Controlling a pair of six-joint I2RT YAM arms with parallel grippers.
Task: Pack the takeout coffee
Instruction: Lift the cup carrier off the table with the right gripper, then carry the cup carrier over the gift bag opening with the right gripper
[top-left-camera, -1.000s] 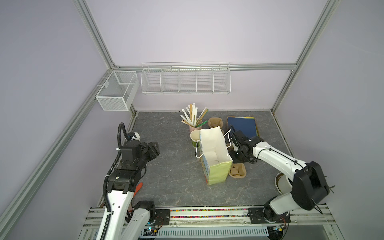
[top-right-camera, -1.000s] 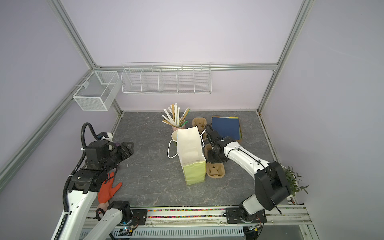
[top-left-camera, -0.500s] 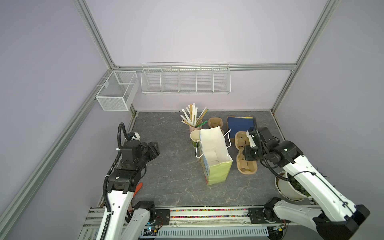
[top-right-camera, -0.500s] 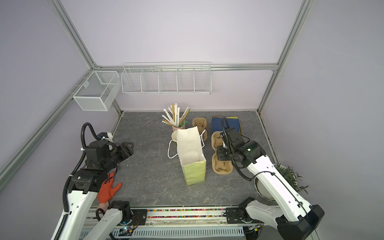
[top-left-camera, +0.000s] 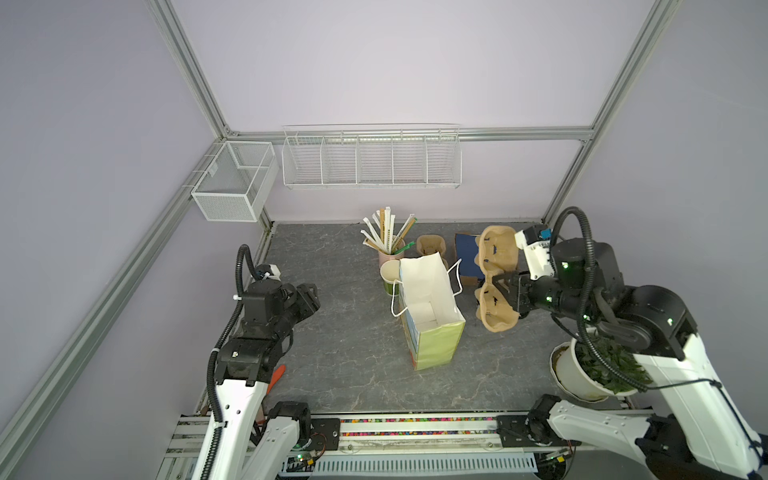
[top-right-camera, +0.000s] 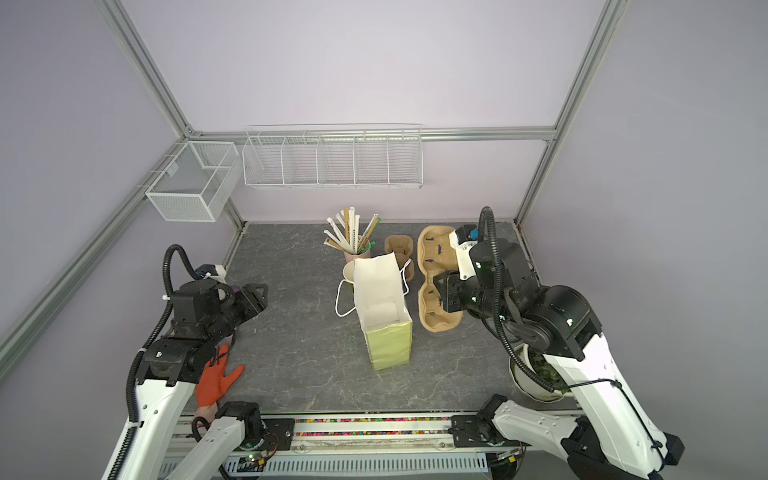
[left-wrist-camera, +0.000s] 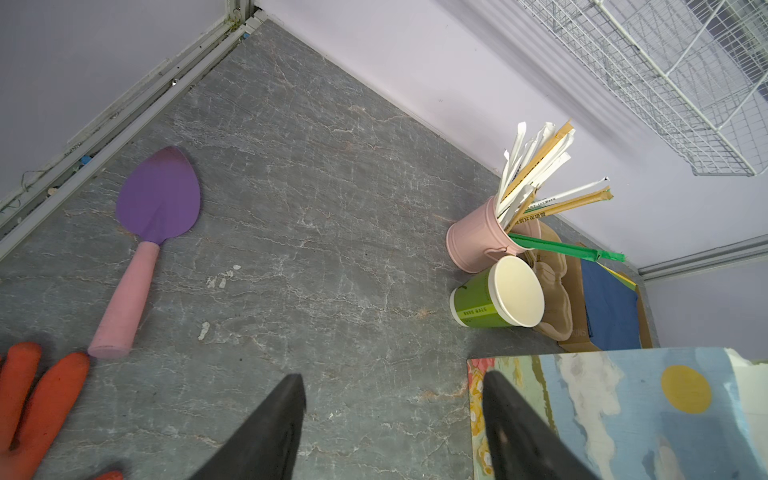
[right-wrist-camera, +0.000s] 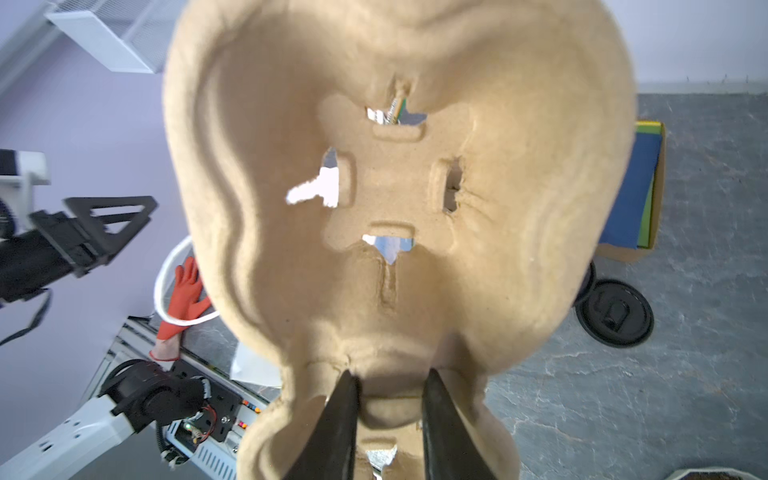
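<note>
My right gripper (top-left-camera: 505, 286) (top-right-camera: 444, 287) (right-wrist-camera: 390, 399) is shut on the middle neck of a brown pulp cup carrier (top-left-camera: 496, 249) (top-right-camera: 434, 257) (right-wrist-camera: 498, 249). It holds the carrier up off the table, right of the open paper bag (top-left-camera: 428, 307) (top-right-camera: 384, 307) (left-wrist-camera: 623, 415). The bag stands upright and its pale inside and printed outside show. My left gripper (top-left-camera: 311, 297) (top-right-camera: 259, 295) (left-wrist-camera: 392, 399) hangs open over bare table, left of the bag. The takeout coffee does not show clearly in any view. A round black lid (right-wrist-camera: 615, 313) lies on the table past the carrier.
A green paper cup (top-left-camera: 389, 272) (left-wrist-camera: 478, 303) and a pink cup of wrapped straws (top-left-camera: 386, 253) (left-wrist-camera: 478, 241) stand behind the bag. Another pulp carrier (top-left-camera: 430, 245), a blue folder (top-left-camera: 465, 257), a potted plant (top-left-camera: 582, 374), an orange glove (top-right-camera: 216, 382) and a purple trowel (left-wrist-camera: 158, 199) are around.
The right arm has lifted the pulp carrier from the table beside the bag and drawn it up and to the right. The left arm has not moved.
</note>
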